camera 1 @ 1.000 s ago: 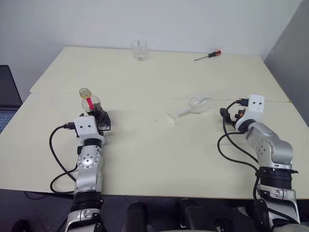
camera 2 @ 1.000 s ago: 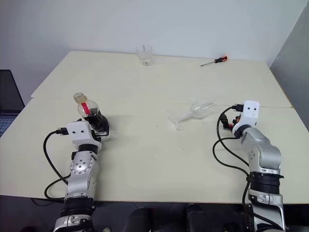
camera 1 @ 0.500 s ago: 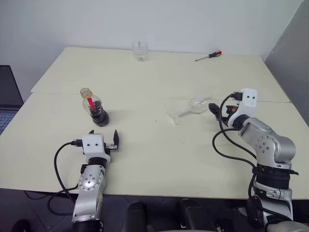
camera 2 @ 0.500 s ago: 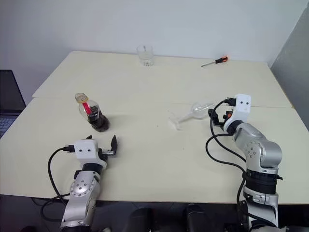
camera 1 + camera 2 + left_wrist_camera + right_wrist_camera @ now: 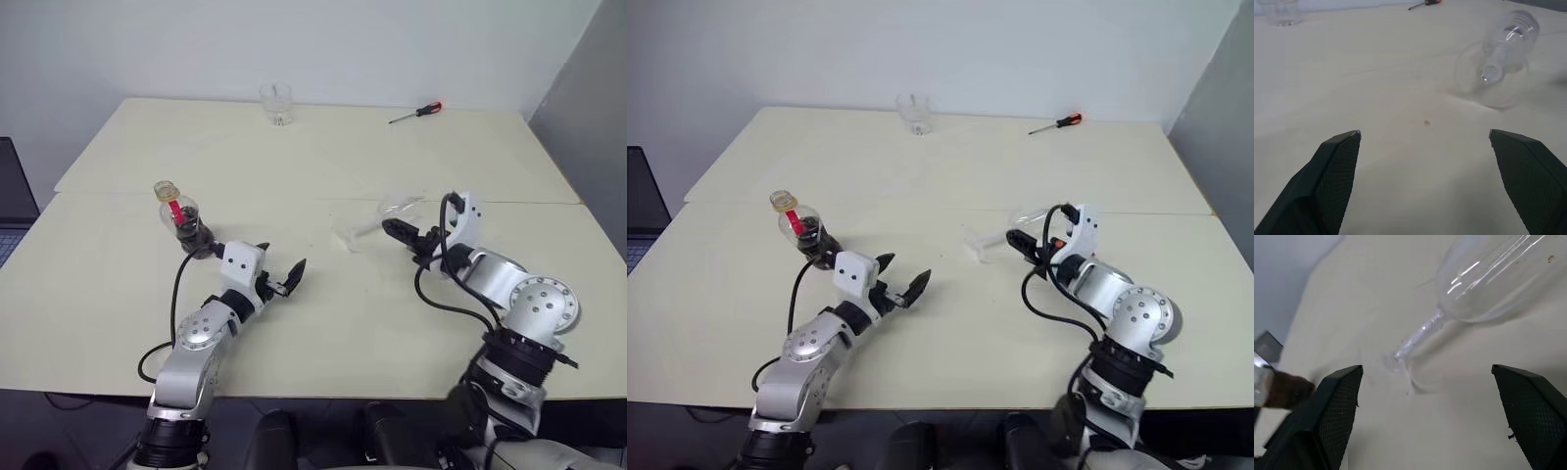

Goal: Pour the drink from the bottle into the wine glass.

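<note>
Now the left end effector [image 5: 282,278] has let go of the bottle [image 5: 182,217] and swung right toward the middle of the worktop [image 5: 323,157], its fingers spread wide with nothing between them. The bottle stands upright on the left, the drink [image 5: 191,233] dark in its lower half, cap off. The right end effector [image 5: 404,235] has moved left to the glass [image 5: 377,217], which lies on its side right of centre, foot toward the left; its fingers are spread as well, just beside the bowl and not yet around it. Both arms are converging on the glass, so righting it seems the step in hand; pouring cannot begin until it stands and the bottle is retaken.
</note>
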